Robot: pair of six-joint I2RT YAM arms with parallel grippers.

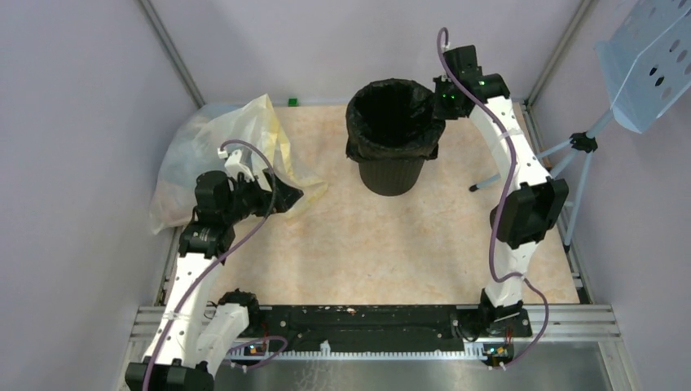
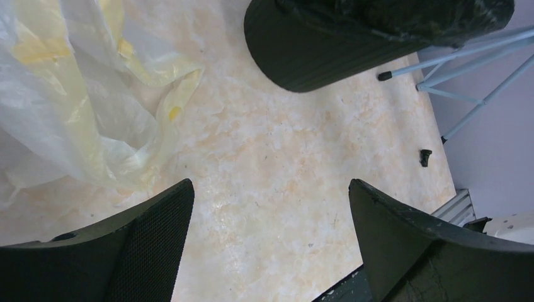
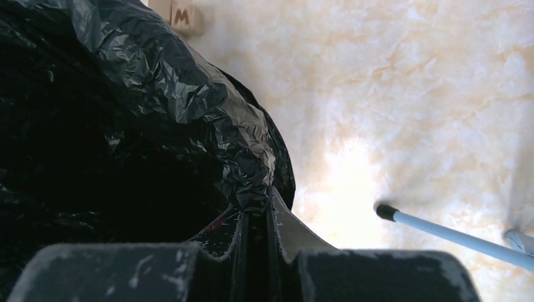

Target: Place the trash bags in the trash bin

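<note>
On the desk (image 1: 367,244), a big pale-yellow bag (image 1: 195,151) lies just beside the left fingers (image 1: 289,195), which gape wide and hold nothing. The trash bin (image 1: 393,175) stands right at the right fingers (image 1: 442,99). The black bag (image 1: 391,110) lines it, draped over the rim, and those fingers are closed on its crinkled edge.

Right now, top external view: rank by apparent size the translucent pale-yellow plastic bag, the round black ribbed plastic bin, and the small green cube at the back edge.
1. translucent pale-yellow plastic bag, largest even with the left arm covering part
2. round black ribbed bin, clearly smaller
3. small green cube, tiny by comparison
</note>
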